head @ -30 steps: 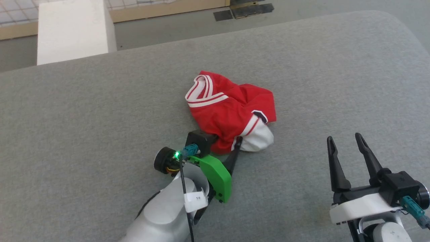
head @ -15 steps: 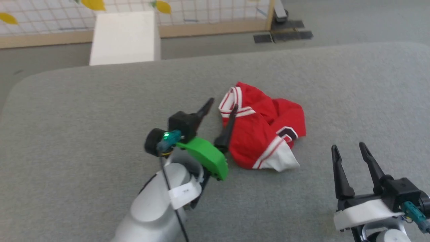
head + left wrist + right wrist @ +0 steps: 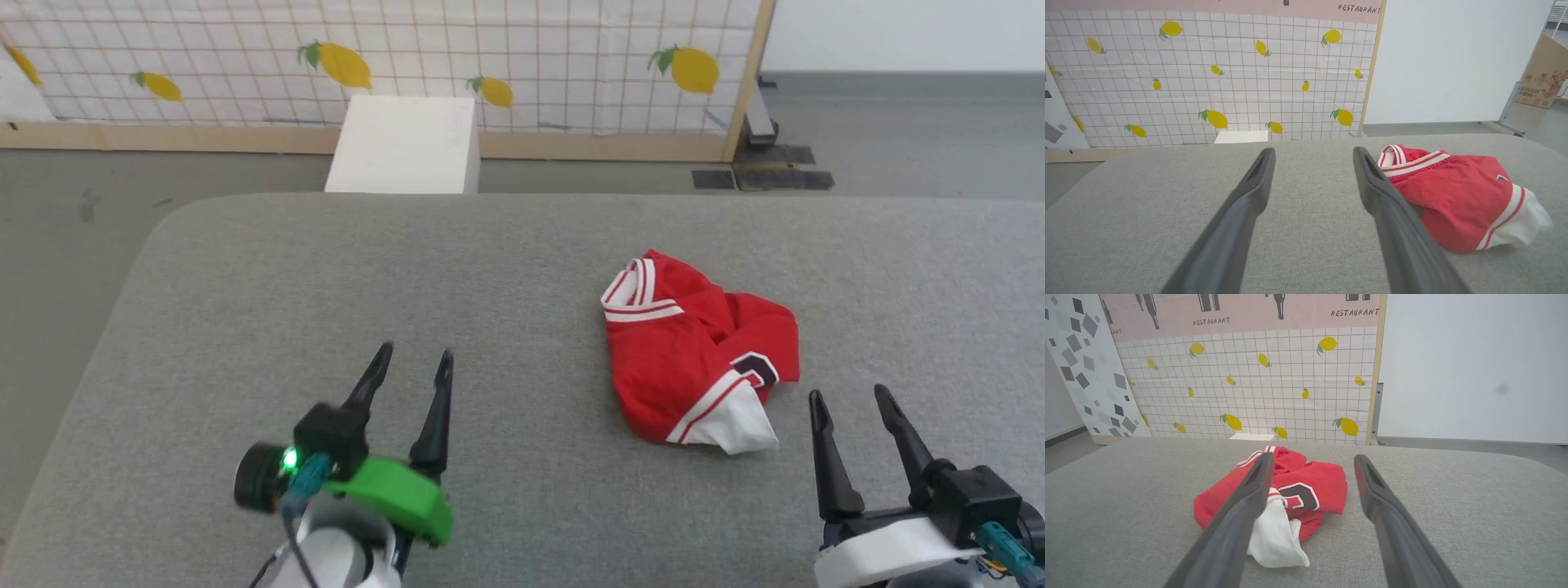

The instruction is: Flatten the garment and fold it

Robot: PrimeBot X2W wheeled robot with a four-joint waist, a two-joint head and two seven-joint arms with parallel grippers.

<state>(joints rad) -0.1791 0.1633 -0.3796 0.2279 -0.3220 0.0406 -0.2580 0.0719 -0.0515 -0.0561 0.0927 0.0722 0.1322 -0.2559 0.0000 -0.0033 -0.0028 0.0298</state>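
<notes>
The garment [image 3: 694, 359] is a red jersey crumpled in a heap on the grey padded table [image 3: 343, 278], right of centre. A white sleeve with striped trim pokes out at its near edge, and part of a black printed digit shows. It also lies at the right of the left wrist view [image 3: 1457, 200] and ahead in the right wrist view [image 3: 1314, 486]. My left gripper [image 3: 412, 367] stands open over bare table well to the garment's left, holding nothing. Just near-right of the garment my right gripper [image 3: 849, 400] is open and empty.
A white box [image 3: 404, 147] stands on the floor beyond the table's far edge. Behind it runs a lemon-patterned grid partition [image 3: 408, 57] with a wooden frame. Grey floor lies past the table's rounded left corner.
The left gripper let go of the garment's near edge, opened and drew back to the left over bare table. The head camera tilted up and shifted. The right gripper stayed open.
</notes>
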